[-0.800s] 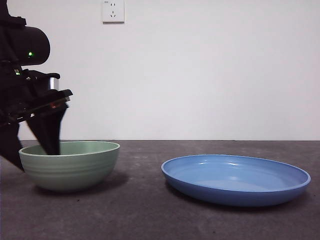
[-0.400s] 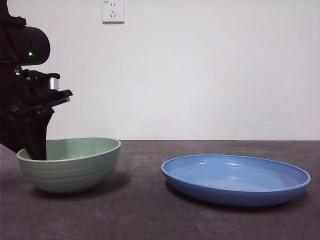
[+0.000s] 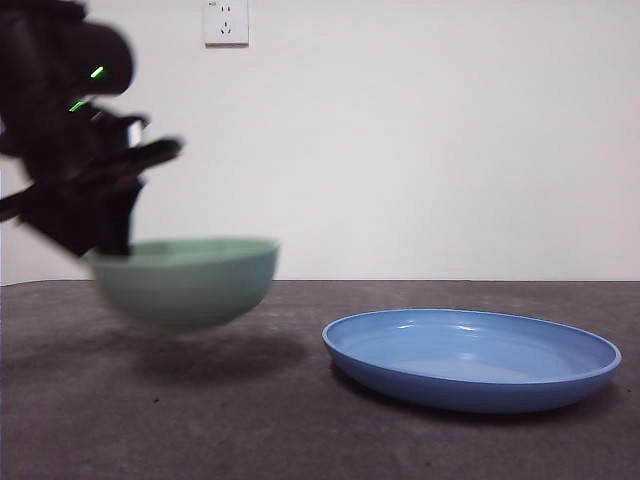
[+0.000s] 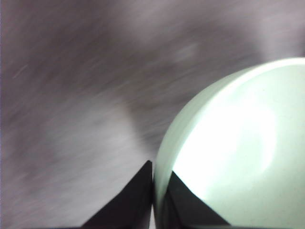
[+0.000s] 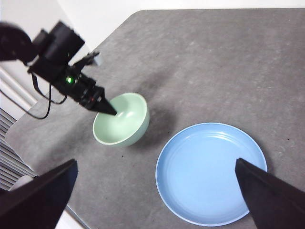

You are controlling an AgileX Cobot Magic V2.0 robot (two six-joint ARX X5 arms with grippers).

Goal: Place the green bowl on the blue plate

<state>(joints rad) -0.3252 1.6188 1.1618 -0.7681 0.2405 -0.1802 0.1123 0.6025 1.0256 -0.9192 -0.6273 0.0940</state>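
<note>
No readable text, labels, brands or numbers anywhere in my views. The wall outlet [image 3: 226, 22] is plain white with no marking I can make out. Nothing is printed on the green bowl [image 3: 186, 280] or the blue plate [image 3: 470, 358]. The green lights [image 3: 97, 72] on my left arm are only dots, no characters.

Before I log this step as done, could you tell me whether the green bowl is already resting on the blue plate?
No, the green bowl hangs above the table, pinched at its rim by the left claw, beside the blue plate.
</note>
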